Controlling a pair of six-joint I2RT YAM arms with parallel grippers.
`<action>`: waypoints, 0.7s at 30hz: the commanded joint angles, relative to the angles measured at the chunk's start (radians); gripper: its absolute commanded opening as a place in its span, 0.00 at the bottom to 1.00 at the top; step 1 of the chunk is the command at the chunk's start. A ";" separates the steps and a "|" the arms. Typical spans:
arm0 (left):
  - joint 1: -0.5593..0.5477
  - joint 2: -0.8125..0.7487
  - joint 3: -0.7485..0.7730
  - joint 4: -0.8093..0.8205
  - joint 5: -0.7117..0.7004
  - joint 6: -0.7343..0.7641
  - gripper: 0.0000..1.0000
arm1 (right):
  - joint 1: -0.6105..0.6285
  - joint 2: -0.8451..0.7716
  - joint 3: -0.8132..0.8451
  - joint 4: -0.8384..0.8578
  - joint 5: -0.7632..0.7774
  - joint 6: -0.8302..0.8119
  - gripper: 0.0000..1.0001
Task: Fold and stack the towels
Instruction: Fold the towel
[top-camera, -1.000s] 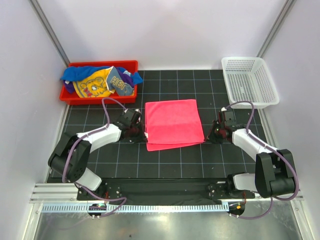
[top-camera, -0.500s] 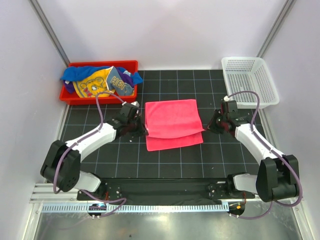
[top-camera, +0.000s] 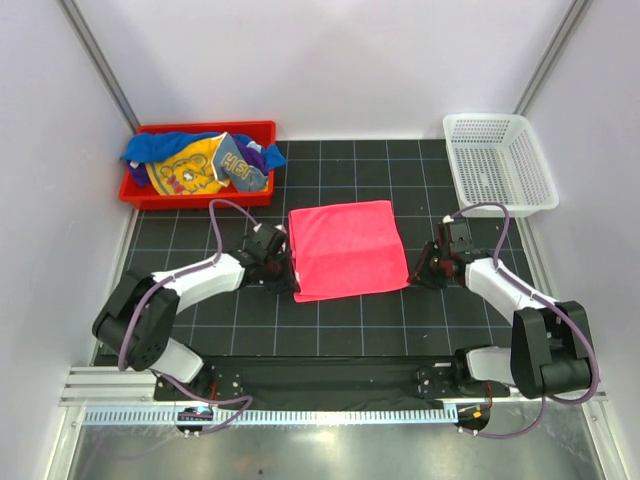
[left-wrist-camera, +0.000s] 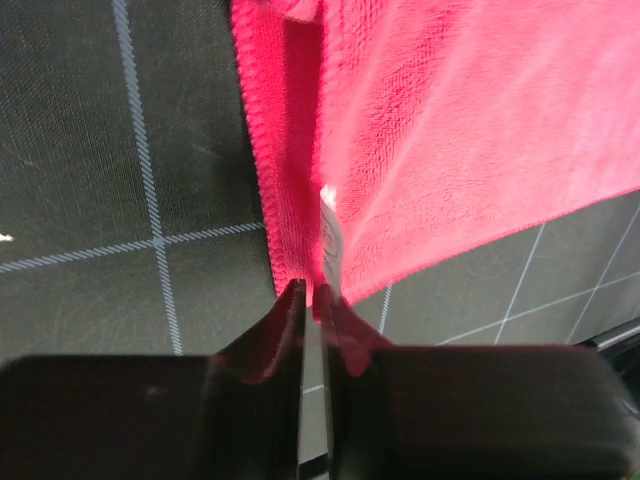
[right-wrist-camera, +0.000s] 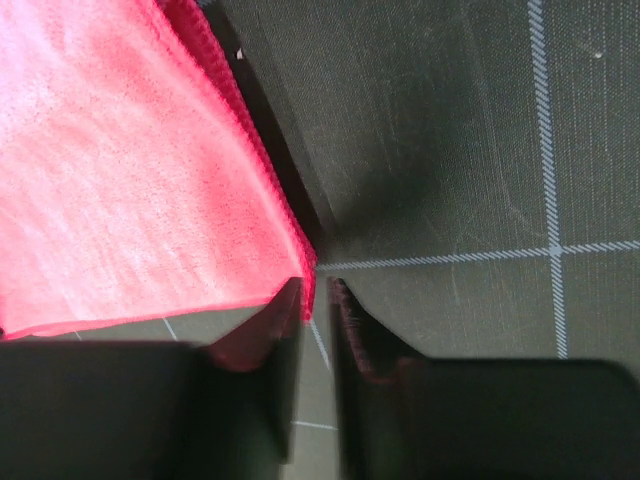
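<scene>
Open wider, lift straight off towel (top-camera: 345, 250) – right gripper (right-wrist-camera: 318, 300) barely parted beside corner; left gripper (left-wrist-camera: 312, 300) a slit, hold unclear – no dragging

The pink towel (top-camera: 345, 250) is plain hot pink. The mat (top-camera: 340, 325) is black with a pale grid. The bin (top-camera: 205, 128) is red and holds a bright blue towel (top-camera: 160, 145), a yellow towel (top-camera: 190, 172) with a cartoon print, a slate towel (top-camera: 240, 163) with pale letters, and a purple towel (top-camera: 268, 155). The basket (top-camera: 487, 118) is white mesh. The 2 arms (top-camera: 200, 275) are black and white, and their cables (top-camera: 213, 212) are purple.
</scene>
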 joint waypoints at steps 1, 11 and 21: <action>-0.006 0.005 0.005 0.042 -0.011 0.000 0.25 | 0.006 0.001 0.028 0.042 0.006 -0.022 0.31; 0.144 0.047 0.301 -0.054 -0.096 0.066 0.61 | -0.040 0.271 0.479 0.033 -0.018 -0.051 0.51; 0.338 0.572 0.830 -0.075 0.076 0.115 0.56 | -0.060 0.878 1.104 -0.005 -0.080 -0.017 0.51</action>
